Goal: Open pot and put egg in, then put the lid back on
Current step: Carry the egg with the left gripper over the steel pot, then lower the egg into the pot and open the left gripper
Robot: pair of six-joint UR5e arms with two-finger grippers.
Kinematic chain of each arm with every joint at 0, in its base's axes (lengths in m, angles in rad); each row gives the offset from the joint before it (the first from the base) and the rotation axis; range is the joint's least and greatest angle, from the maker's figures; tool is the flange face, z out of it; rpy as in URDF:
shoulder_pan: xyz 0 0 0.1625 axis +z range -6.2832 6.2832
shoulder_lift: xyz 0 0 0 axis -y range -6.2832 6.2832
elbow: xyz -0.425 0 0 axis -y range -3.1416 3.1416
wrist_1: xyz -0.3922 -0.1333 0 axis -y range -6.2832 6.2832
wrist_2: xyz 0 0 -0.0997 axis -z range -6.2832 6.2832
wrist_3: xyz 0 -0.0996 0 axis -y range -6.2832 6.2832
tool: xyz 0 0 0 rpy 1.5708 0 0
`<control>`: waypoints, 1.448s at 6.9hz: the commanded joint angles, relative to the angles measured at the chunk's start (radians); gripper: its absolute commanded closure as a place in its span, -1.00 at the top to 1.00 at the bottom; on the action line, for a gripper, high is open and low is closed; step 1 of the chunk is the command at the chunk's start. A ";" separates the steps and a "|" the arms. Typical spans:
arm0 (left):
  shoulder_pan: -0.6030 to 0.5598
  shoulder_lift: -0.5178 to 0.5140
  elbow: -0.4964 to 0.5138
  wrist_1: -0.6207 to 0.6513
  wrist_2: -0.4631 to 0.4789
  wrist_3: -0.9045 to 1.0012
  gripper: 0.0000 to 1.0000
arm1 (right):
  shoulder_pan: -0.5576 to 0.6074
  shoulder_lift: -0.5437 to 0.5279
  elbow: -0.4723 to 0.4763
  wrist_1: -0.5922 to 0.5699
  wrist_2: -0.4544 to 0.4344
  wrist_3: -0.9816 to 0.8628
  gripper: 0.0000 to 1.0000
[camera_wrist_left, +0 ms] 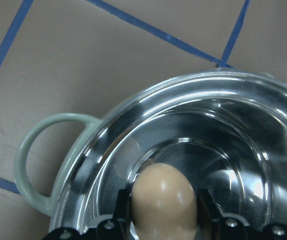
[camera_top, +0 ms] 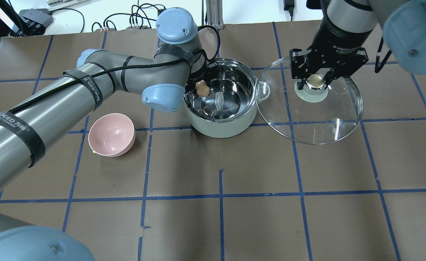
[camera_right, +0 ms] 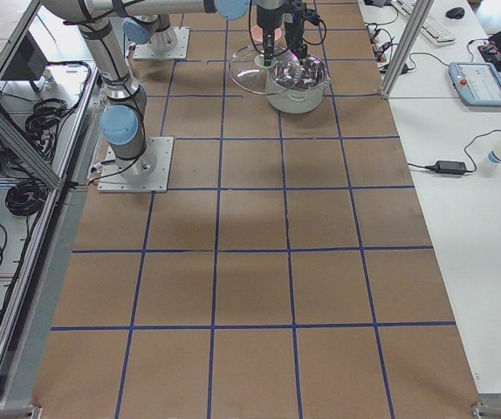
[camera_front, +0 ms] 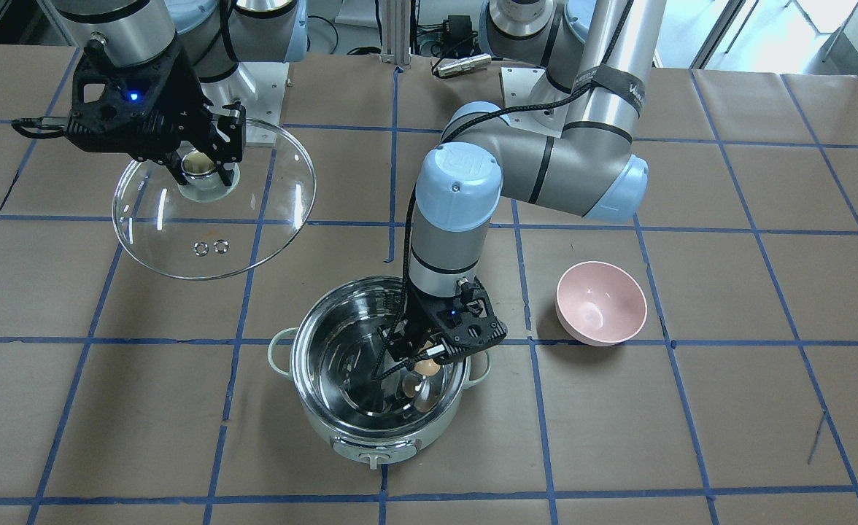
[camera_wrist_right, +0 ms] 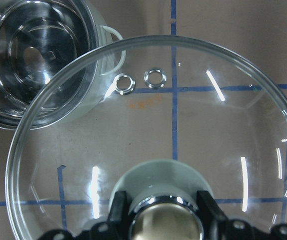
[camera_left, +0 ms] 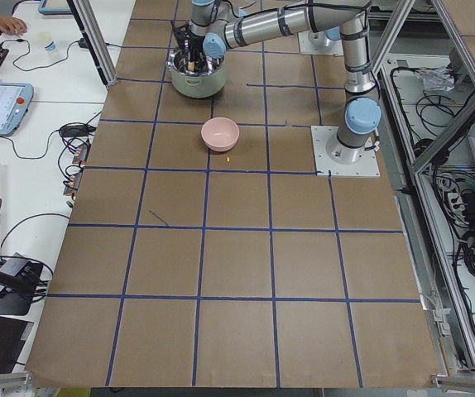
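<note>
The mint-green pot (camera_front: 378, 434) stands open, its steel inside bare (camera_top: 231, 98). My left gripper (camera_front: 427, 364) is shut on the tan egg (camera_front: 429, 367) and holds it inside the pot's rim, above the bottom; the egg (camera_wrist_left: 162, 202) sits between the fingers in the left wrist view and shows in the overhead view (camera_top: 201, 88). My right gripper (camera_front: 203, 169) is shut on the knob of the glass lid (camera_front: 254, 219) and holds it in the air beside the pot. The lid (camera_top: 336, 123) and its knob (camera_wrist_right: 164, 225) also show; the pot (camera_wrist_right: 38, 65) lies under the lid's edge.
A pink bowl (camera_front: 601, 302) stands empty on the brown paper table beside the pot, on my left arm's side (camera_top: 111, 134). Blue tape lines cross the table (camera_front: 619, 437). In the exterior left view the pot (camera_left: 196, 78) and bowl (camera_left: 220, 133) are far.
</note>
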State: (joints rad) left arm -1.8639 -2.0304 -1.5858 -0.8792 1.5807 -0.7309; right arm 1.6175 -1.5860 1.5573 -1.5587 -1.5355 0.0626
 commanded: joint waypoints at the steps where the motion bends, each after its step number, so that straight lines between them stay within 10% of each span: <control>1: -0.017 -0.010 -0.013 0.003 0.009 -0.002 -0.89 | 0.005 0.000 -0.003 0.002 -0.005 0.008 -0.88; 4: -0.017 -0.010 -0.017 0.008 0.019 0.002 -0.49 | -0.001 0.000 -0.002 0.000 -0.005 0.003 -0.89; 6: -0.017 0.004 -0.016 0.028 0.045 0.004 0.70 | -0.001 0.000 -0.002 0.000 -0.009 0.003 -0.89; 10: -0.011 0.068 0.009 0.020 0.047 0.042 0.98 | -0.001 0.000 -0.002 0.000 -0.011 0.008 -0.90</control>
State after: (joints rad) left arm -1.8767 -1.9755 -1.5801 -0.8576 1.6269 -0.6956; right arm 1.6168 -1.5861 1.5561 -1.5582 -1.5451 0.0682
